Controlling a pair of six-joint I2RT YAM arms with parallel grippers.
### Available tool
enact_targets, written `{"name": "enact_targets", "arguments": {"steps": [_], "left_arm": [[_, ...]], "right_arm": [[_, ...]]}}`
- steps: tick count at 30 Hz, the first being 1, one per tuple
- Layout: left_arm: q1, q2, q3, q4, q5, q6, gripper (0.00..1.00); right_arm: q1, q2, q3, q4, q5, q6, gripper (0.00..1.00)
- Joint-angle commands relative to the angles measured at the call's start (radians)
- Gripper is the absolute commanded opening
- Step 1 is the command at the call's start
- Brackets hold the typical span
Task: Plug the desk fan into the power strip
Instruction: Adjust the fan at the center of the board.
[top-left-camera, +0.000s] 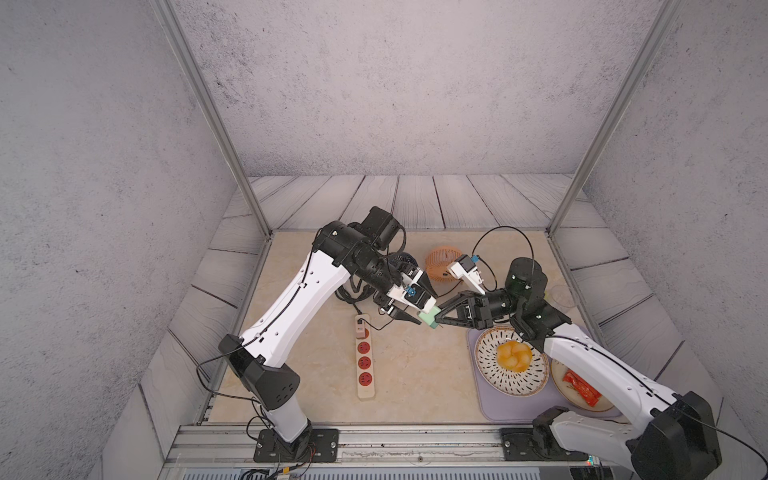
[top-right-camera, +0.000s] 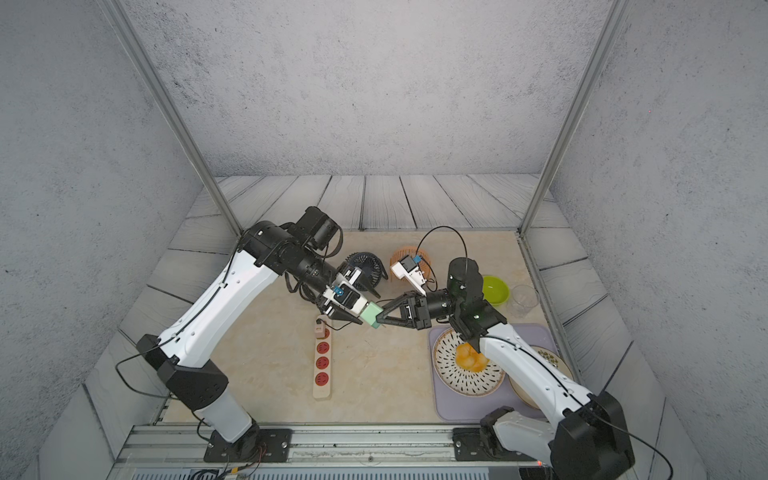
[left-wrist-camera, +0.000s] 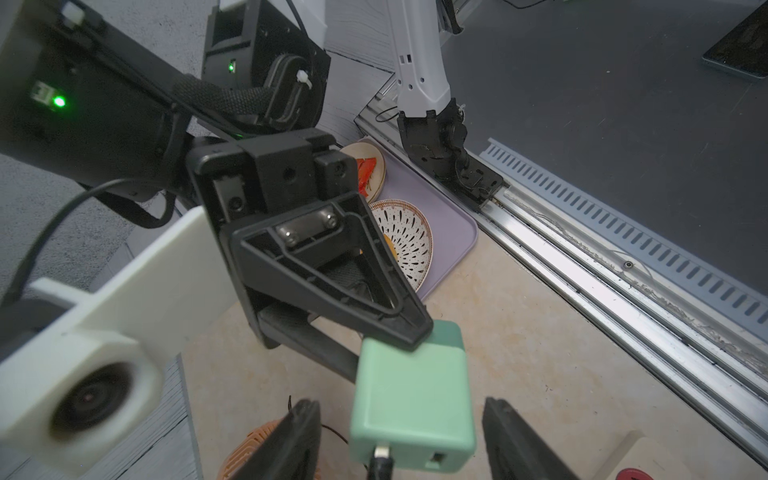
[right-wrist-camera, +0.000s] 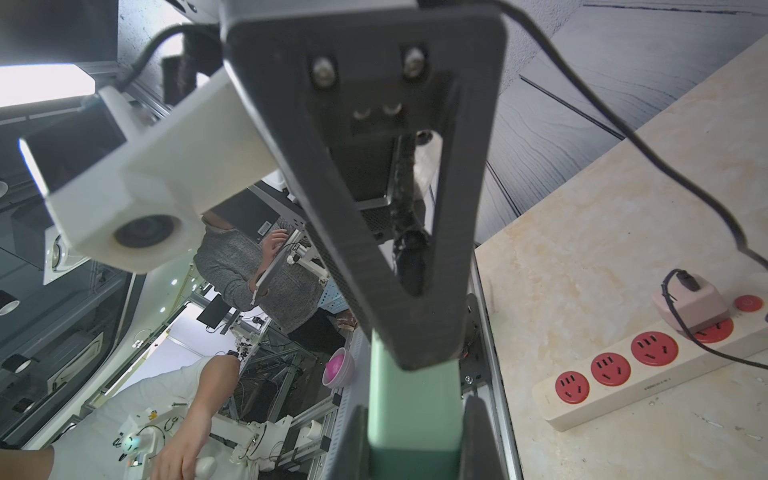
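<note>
right wrist: pink adapter in power strip | left wrist: green adapter's port

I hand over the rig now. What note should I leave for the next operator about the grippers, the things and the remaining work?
Right gripper: shut on the mint-green adapter, held in the air.
Left gripper: open, straddling the adapter without gripping.
Power strip: flat on the table; pink adapter plugged in at one end, three sockets free.
Desk fan: at the back.
Done: adapter lifted. Left: push it into a free socket.
</note>
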Motion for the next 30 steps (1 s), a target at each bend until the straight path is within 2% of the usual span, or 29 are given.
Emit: {"name": "enact_targets", "arguments": {"steps": [1,7,13,18,21,25,30], "left_arm": [[-0.010,0.003,0.017,-0.032,0.000,-0.007,0.65],[-0.012,-0.003,0.019,-0.028,0.005,-0.023,0.64],[-0.014,-0.008,0.011,-0.015,-0.008,-0.026,0.61],[-0.016,-0.020,0.007,0.011,-0.062,-0.019,0.77],[-0.016,-0.030,0.007,0.016,-0.082,0.005,0.79],[-0.018,-0.038,0.005,0.020,-0.064,0.020,0.73],[-0.037,-0.032,0.006,0.025,-0.053,0.020,0.58]], "right_arm": [[-0.002,-0.026,0.004,0.015,-0.016,-0.026,0.00],[-0.002,-0.021,0.009,0.005,0.003,-0.037,0.00],[-0.008,-0.017,0.001,0.086,0.014,0.023,0.00],[-0.019,0.003,-0.029,0.250,0.026,0.142,0.00],[-0.028,0.012,-0.047,0.343,0.039,0.213,0.00],[-0.029,0.030,-0.049,0.396,0.037,0.256,0.00],[-0.030,0.058,-0.067,0.568,0.048,0.373,0.00]]}}
